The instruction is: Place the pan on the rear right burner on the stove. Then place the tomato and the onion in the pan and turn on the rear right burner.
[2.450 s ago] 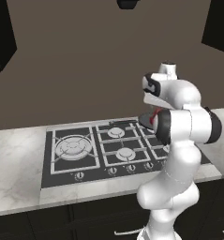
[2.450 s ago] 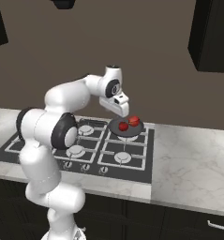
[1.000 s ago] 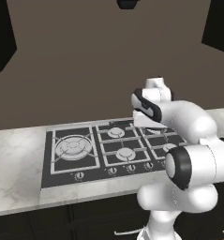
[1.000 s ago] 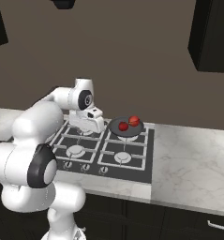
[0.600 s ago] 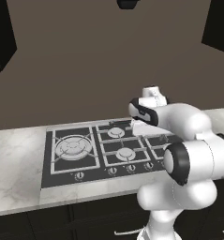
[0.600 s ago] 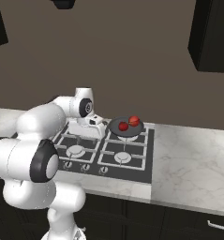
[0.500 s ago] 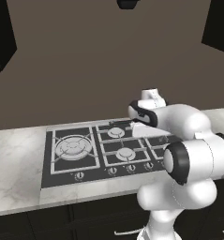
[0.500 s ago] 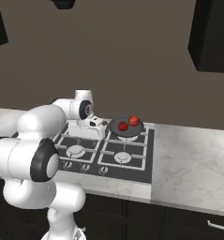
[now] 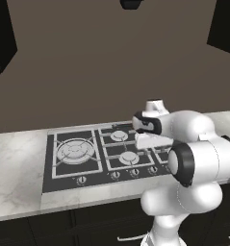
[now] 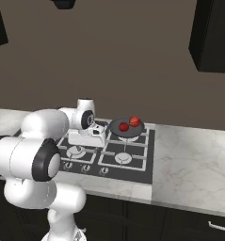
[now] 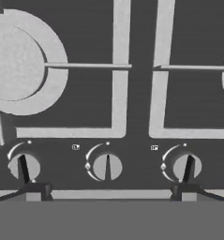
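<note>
My end effector (image 11: 108, 190) hangs low over the front of the stove (image 9: 51, 166), fingers spread wide with nothing between them. In the hand view, three knobs sit in a row just ahead of my fingertips: the left knob (image 11: 23, 166), the middle knob (image 11: 107, 166) and the right knob (image 11: 186, 167). The middle one lies between my two tips; the outer two stand just above them. Beyond the knobs, grey grate bars (image 11: 120, 70) run upward, with a round silver burner cap (image 11: 17, 63) to the left.

From the left base view, the large multi-ring burner (image 9: 74, 150) lies at the left end of the stove, well apart from my hand, and the marble surface (image 9: 15, 168) stretches bare to its left. My own forearm crosses the right half of the cooktop.

From the right base view, the pan (image 10: 126, 127) sits on the rear right burner, with two red round items (image 10: 129, 124) inside it, touching or nearly so; I cannot tell which is the tomato. The front right burner (image 10: 123, 160) lies uncovered before it. To the right, the surface runs open and wide. A dark wall (image 10: 132, 56) rises behind, dark cabinets above and below.
</note>
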{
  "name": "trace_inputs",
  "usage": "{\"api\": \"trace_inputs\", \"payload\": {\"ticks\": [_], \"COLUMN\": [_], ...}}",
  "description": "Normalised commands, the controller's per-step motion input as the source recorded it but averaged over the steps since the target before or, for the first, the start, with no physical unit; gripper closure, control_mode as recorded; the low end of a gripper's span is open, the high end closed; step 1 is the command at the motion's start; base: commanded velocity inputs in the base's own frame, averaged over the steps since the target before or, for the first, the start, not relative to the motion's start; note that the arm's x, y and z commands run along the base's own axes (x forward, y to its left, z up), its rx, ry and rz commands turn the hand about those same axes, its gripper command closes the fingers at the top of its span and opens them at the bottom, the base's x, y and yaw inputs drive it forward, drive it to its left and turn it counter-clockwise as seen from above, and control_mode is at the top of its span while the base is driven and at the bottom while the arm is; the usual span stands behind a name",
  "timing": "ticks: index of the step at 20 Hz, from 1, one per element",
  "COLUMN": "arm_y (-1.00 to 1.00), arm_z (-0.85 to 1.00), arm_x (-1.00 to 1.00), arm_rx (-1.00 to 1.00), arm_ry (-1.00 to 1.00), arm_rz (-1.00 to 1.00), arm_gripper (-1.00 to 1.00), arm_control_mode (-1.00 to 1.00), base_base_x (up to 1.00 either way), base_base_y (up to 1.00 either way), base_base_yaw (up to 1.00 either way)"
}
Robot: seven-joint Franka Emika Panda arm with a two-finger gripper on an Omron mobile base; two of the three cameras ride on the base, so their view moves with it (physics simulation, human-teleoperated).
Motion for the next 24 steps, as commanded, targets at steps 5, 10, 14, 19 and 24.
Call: {"api": "trace_inputs", "payload": {"ticks": [5, 10, 14, 19, 24], "arm_y": [0.01, 0.00, 0.00, 0.00, 0.00], "arm_z": [-0.22, -0.10, -0.03, -0.15, -0.21], "arm_x": [-0.10, -0.30, -0.37, -0.12, 0.00], "arm_rx": [0.05, 0.00, 0.01, 0.05, 0.08], "arm_ry": [0.00, 0.00, 0.00, 0.00, 0.00], "arm_rz": [0.12, 0.09, 0.09, 0.10, 0.12], "arm_gripper": [-1.00, -1.00, -1.00, -1.00, -1.00], "arm_control_mode": [-1.00, -1.00, -1.00, -1.00, -1.00], "base_base_x": [0.00, 0.00, 0.00, 0.00, 0.00], "base_base_y": [0.00, 0.00, 0.00, 0.00, 0.00], "base_base_yaw": [0.00, 0.00, 0.00, 0.00, 0.00]}}
